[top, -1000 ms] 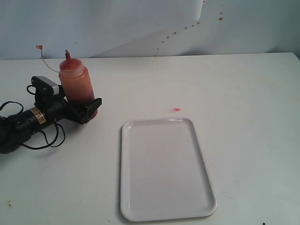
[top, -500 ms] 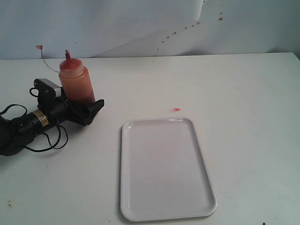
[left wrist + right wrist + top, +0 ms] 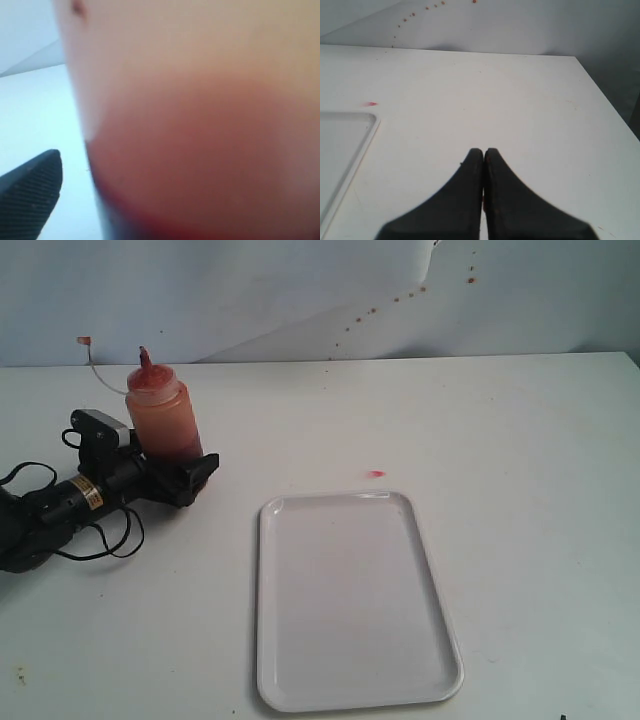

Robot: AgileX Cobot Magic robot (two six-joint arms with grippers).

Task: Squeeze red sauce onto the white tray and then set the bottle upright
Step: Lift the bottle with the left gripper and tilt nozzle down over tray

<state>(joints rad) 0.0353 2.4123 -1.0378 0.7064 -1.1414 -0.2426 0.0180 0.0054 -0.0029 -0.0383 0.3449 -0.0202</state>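
Observation:
The bottle point(image 3: 165, 420) stands upright at the table's left, orange-red with a red nozzle and a thin tethered tip cap. My left gripper point(image 3: 190, 462) lies low around its base, open. In the left wrist view the bottle point(image 3: 200, 140) fills the picture, and a strip of table shows between it and one dark finger point(image 3: 30, 195). The white tray point(image 3: 350, 600) lies in the middle with a bare white surface. Red sauce shows only inside the bottle and in a tiny smear on the table. My right gripper point(image 3: 484, 150) is shut on nothing, over bare table to the right of the tray point(image 3: 350, 125).
A tiny red smear point(image 3: 375, 474) marks the table just beyond the tray's far edge. Black cables point(image 3: 100, 535) trail from the left arm. Brown specks dot the pale backdrop point(image 3: 400, 295). The table's right edge point(image 3: 605, 95) runs near the right gripper.
The left gripper has shifted slightly around the bottle's base. The bottle stays upright and the tray has not moved.

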